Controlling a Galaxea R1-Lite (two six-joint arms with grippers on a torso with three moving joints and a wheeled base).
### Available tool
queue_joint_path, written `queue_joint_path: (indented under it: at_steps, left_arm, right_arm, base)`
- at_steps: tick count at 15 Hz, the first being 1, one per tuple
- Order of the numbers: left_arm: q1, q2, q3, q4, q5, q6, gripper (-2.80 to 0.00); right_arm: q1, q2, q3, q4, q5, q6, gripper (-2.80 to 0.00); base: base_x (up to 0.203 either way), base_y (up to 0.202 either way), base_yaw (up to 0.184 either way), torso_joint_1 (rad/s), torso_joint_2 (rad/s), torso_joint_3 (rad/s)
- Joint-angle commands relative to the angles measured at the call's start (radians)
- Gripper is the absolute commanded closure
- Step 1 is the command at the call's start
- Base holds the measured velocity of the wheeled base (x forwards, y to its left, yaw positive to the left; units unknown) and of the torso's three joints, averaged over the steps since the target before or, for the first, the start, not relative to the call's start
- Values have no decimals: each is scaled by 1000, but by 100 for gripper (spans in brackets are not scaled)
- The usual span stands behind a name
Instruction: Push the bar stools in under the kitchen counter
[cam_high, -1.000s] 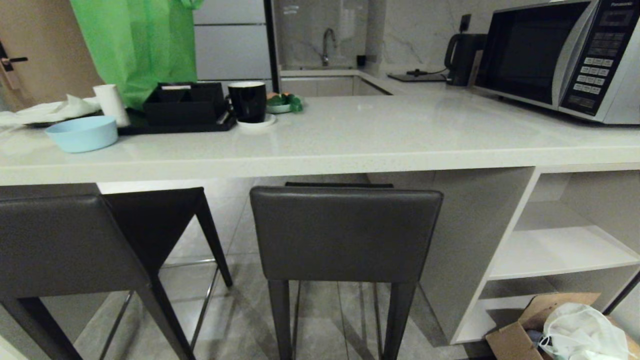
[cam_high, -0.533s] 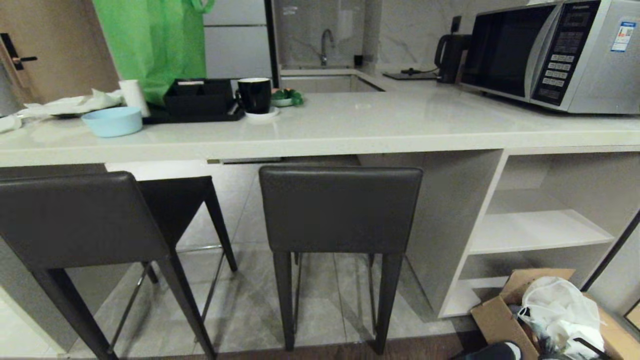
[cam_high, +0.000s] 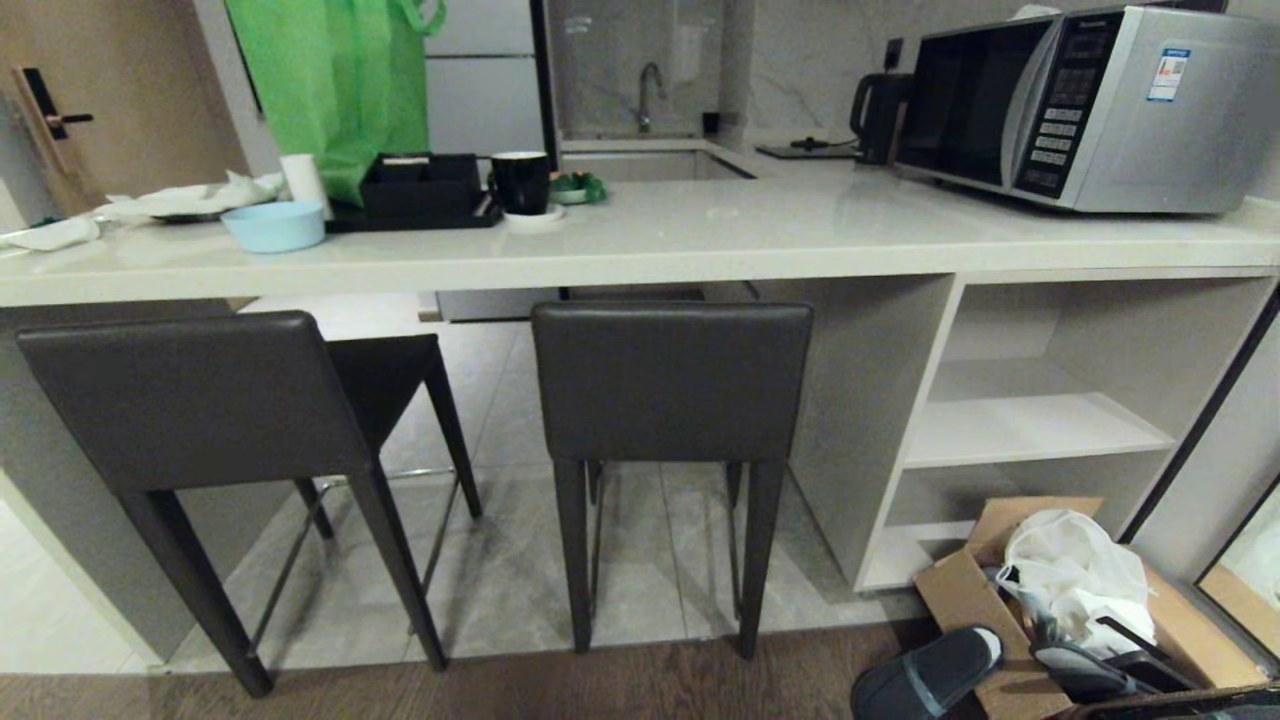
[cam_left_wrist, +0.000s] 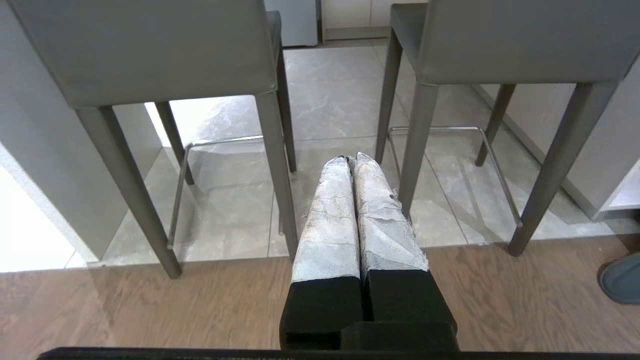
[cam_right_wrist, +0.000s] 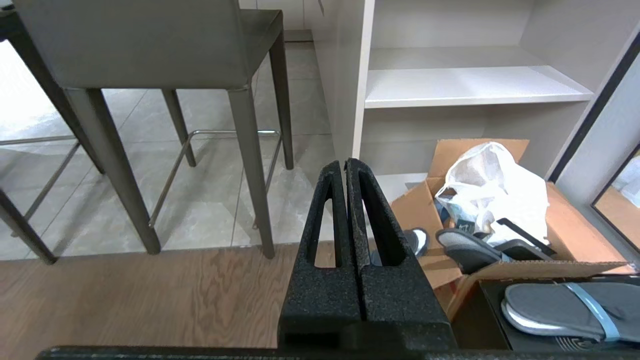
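While both stools (cam_high: 670, 380) sit under the counter (cam_high: 700, 250), each tool (cam_left_wrist: 351, 159) (cam_right_wrist: 345, 162) stays closed, empty

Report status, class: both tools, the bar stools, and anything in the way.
Left tool and right tool shut, empty, low before the stools. Left stool angled; right stool square to the counter. Box and slippers on the floor, right.
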Motion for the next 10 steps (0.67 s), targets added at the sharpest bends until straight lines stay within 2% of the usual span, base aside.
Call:
queue_joint_path:
  at_steps: [1, 10]
  left_arm:
    - [0, 2, 3, 0, -1, -1, 0]
    - [0, 1, 3, 0, -1, -16, 0]
  right_arm:
    - [0, 0, 0, 0, 1, 0, 0]
    - [0, 0, 0, 0, -1, 0, 0]
  base:
    - [0, 0, 0, 0, 0, 0]
    - [0, 0, 0, 0, 0, 0]
